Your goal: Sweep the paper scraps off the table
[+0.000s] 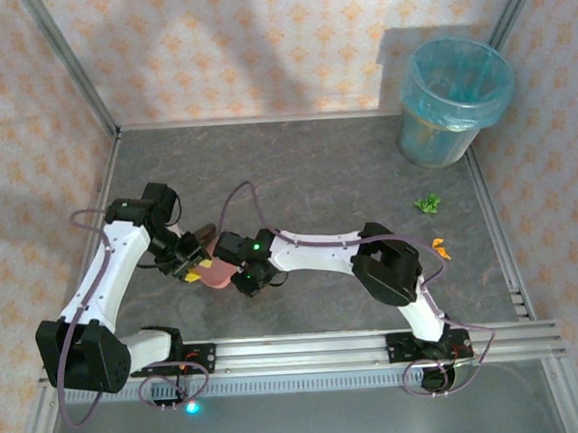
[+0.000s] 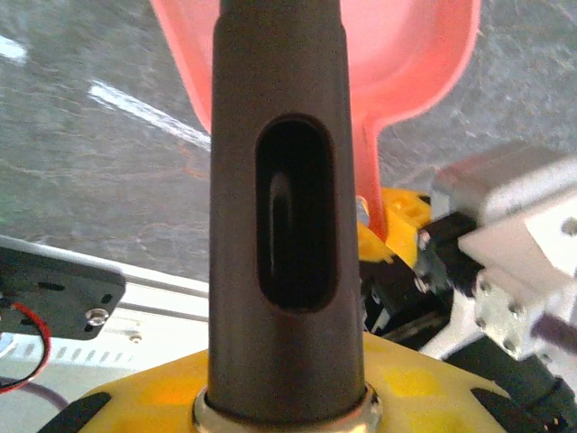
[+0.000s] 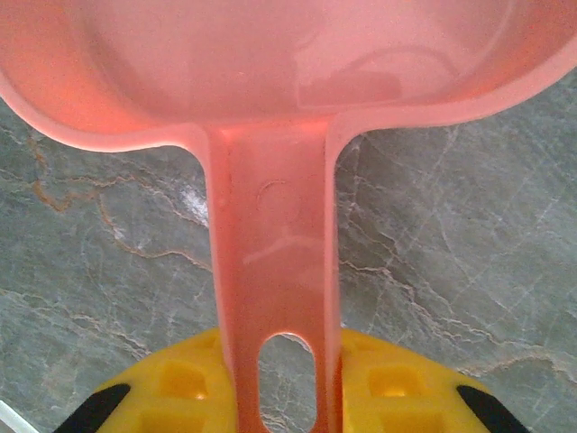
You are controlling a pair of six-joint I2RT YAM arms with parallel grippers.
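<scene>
the paper scraps (image 1: 427,204) lie on the right side of the tabletop (image 1: 325,166), well apart from both grippers: a green bit sits nearer the bin (image 1: 454,96), and an orange bit (image 1: 440,248) lies closer to the near rail, just beside the right arm's elbow. both arms reach toward the left-centre of the tabletop, so the scraps are far off to the right of where the tools meet.

the left gripper (image 1: 188,264) is clamped on the dark brown hand brush (image 1: 205,235); in the left wrist view the brush handle (image 2: 288,225) rises straight up from between the yellow fingers (image 2: 424,383), with a long oval slot in it. the right gripper (image 1: 246,282) is closed on the handle of the pink dustpan (image 1: 214,272); the right wrist view shows that handle (image 3: 275,262) pinched between its yellow fingers (image 3: 185,383), the pan spreading out ahead over the grey stone-patterned surface (whether its lip touches the tabletop i cannot tell). brush and dustpan sit just beside each other between the two grippers.
</scene>
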